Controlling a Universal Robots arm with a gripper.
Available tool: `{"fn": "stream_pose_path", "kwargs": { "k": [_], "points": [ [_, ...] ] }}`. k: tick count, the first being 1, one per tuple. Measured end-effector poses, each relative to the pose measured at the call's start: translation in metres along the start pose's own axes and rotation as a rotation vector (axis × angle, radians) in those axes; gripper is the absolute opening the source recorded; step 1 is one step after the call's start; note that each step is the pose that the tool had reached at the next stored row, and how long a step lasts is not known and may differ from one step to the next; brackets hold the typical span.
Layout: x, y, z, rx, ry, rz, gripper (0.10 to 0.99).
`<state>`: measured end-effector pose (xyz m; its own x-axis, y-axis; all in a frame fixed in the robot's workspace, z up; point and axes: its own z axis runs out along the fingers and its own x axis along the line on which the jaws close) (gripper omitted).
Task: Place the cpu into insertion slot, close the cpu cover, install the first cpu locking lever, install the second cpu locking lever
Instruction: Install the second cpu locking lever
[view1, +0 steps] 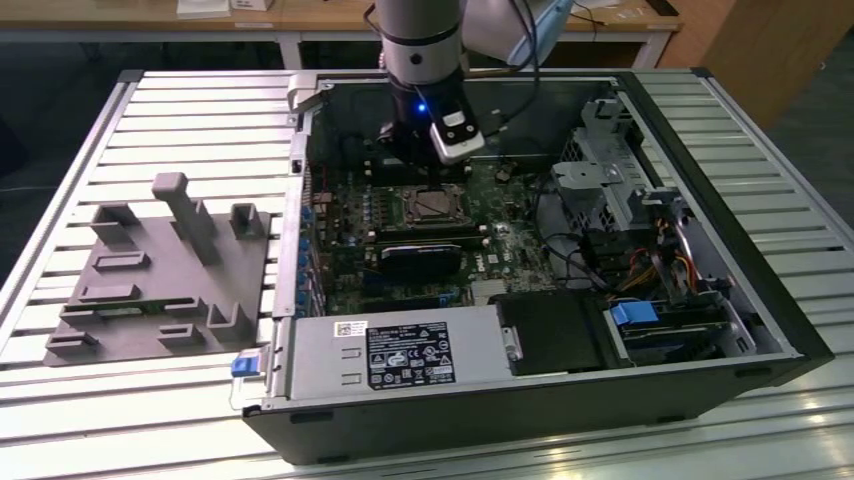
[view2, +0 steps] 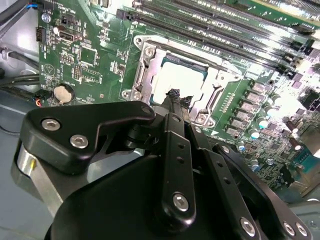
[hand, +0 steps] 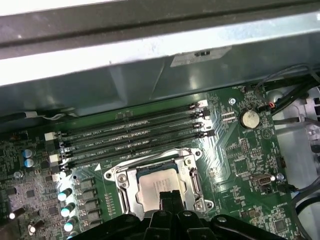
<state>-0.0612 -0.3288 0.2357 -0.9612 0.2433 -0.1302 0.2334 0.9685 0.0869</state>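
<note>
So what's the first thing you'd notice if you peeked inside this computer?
Probably the robot's black hand, reaching down inside the open computer case with its tips right over the cpu. That shiny silver square sits in the insertion slot on the green motherboard, with the cpu cover framing it. Outside, toward the exterior view's left, a grey holder tray lies on the slatted table.

Arm (view1: 422, 40) vertical, wrist pointing down; gripper (view2: 176, 95) fingers (hand: 169, 199) pressed together, holding nothing.
</note>
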Motion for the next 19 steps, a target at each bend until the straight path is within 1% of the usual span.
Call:
{"fn": "stream_pose_path", "kwargs": {
  "k": [8, 19],
  "points": [
    [-0.0024, -0.0093, -0.0005, 0.0, 0.0, 0.0, 0.106],
    [-0.0072, -0.0282, -0.0015, 0.0, 0.0, 0.0, 0.106]
  ]
}}
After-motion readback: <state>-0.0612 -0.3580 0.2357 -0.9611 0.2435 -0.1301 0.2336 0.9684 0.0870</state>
